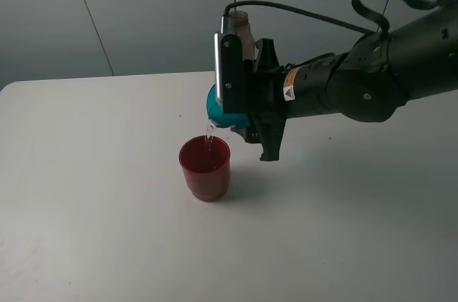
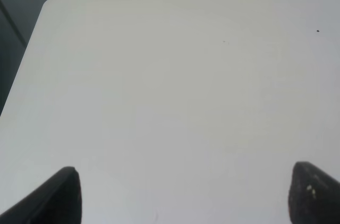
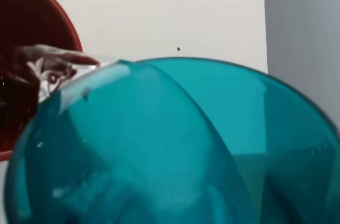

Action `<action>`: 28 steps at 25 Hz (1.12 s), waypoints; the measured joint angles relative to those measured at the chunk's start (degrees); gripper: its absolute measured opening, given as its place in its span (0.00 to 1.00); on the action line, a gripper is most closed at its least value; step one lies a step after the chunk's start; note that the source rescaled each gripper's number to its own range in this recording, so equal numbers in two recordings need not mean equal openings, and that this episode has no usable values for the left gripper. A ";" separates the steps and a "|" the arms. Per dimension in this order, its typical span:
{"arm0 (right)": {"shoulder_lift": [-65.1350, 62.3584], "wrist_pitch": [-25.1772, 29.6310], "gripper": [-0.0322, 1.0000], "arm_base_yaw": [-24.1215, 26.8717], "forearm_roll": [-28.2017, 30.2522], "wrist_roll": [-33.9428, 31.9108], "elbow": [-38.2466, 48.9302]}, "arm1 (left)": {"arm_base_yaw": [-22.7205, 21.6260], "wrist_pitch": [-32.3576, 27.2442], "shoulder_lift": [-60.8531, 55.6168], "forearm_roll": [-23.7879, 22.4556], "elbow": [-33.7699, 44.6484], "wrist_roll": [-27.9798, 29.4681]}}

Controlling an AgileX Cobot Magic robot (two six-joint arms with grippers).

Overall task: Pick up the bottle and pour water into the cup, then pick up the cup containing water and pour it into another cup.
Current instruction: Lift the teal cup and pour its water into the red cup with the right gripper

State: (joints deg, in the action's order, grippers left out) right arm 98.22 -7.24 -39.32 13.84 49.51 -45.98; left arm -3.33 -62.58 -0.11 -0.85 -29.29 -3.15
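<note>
Nearest the high camera, just left of the frame's centre, the red cup (image 1: 205, 167) stands upright on the white table (image 1: 86, 230). Directly above its mouth the teal tumbler (image 1: 215, 107) is tipped towards it, and a thin stream of water (image 1: 210, 132) falls from its lip into the red cup. The right gripper (image 1: 240, 105), reaching in from the right edge, is clamped on the tumbler's body. Behind the gripper, in the upper middle, only the threaded neck of the bottle (image 1: 242, 25) shows; the arm hides its base. Beyond it is the grey wall (image 1: 143, 8). The right wrist view adds a close look: the tumbler (image 3: 175, 144) fills it, with water (image 3: 50, 67) spilling over its rim into the red cup (image 3: 32, 27), though the fingers are out of sight there. Only the left wrist view shows the left gripper (image 2: 183, 200), its fingertips (image 2: 58, 197) spread wide over the table, holding nothing.
</note>
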 joint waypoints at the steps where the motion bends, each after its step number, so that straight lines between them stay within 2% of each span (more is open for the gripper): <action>1: 0.00 0.00 0.11 0.00 -0.58 1.21 0.00 | 0.00 0.00 0.00 0.00 0.00 0.00; 13: 0.00 -0.25 0.11 0.00 -3.89 9.77 0.00 | 0.00 0.00 0.00 0.00 0.00 0.00; 20: 0.00 -3.08 0.11 0.00 -10.37 16.21 0.00 | 0.00 0.00 0.00 0.00 0.00 0.00; 28: 0.00 -3.84 0.11 0.00 -15.20 25.00 0.00 | 0.00 0.00 0.00 0.00 0.00 0.00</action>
State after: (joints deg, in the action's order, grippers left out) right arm 98.22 -11.09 -39.32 -1.36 74.51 -45.98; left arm -3.33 -62.58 -0.11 -0.85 -29.29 -3.15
